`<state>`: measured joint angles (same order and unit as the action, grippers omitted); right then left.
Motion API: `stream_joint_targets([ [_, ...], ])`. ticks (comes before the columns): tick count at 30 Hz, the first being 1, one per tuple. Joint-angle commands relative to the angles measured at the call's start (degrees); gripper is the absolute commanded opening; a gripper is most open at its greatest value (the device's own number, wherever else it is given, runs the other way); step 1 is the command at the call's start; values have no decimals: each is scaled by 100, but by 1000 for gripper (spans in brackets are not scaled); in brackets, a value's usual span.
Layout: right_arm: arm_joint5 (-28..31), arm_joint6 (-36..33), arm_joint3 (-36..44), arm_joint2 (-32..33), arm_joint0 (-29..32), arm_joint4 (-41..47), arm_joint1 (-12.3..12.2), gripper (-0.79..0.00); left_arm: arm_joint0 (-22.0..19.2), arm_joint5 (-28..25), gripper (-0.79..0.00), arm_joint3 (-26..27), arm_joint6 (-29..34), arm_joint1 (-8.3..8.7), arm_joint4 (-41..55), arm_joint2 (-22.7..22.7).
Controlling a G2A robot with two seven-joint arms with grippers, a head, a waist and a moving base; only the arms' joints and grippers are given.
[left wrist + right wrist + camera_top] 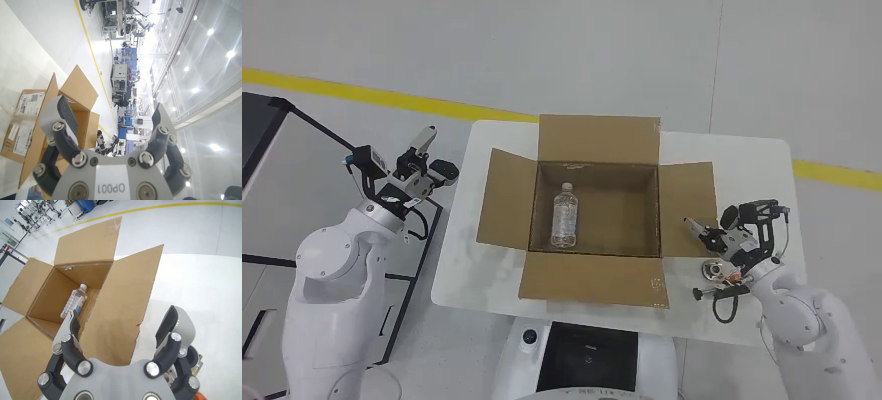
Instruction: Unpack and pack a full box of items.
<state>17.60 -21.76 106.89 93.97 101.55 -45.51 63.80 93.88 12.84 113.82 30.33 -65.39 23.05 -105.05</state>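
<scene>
Cardboard box (597,175) holds lying bottle (563,215); flap (122,291) fronts right gripper (122,313); left gripper (110,106) beside table (742,170); all fingers (74,323) wide.

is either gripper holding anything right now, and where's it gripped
Nothing is held. The left gripper and the right gripper are both open and empty. The water bottle lies on the floor of the open box.

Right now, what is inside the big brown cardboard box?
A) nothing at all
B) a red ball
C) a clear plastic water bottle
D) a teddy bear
C: a clear plastic water bottle lies on its side on the floor of the open brown cardboard box, with nothing else in there.
</scene>
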Motion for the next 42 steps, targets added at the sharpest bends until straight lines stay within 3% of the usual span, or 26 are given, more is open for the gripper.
stream_joint_targets([
  [1,0,0,0,0,0,0,0,0,0,0,0,0,0,0,0,0],
  [5,45,-52,113,115,29,99,-11,0,0,0,0,0,0,0,0,0],
  [8,-54,-493,562,777,375,251,-66,0,0,0,0,0,0,0,0,0],
  [12,-202,-1557,1298,2097,948,883,-139,0,0,0,0,0,0,0,0,0],
  [17,-498,-3690,1826,3571,1640,1231,-222,0,0,0,0,0,0,0,0,0],
  [19,-503,-3880,1712,3898,1504,1563,-252,0,0,0,0,0,0,0,0,0],
  [42,-503,-3880,1712,3898,1504,1563,-252,0,0,0,0,0,0,0,0,0],
])
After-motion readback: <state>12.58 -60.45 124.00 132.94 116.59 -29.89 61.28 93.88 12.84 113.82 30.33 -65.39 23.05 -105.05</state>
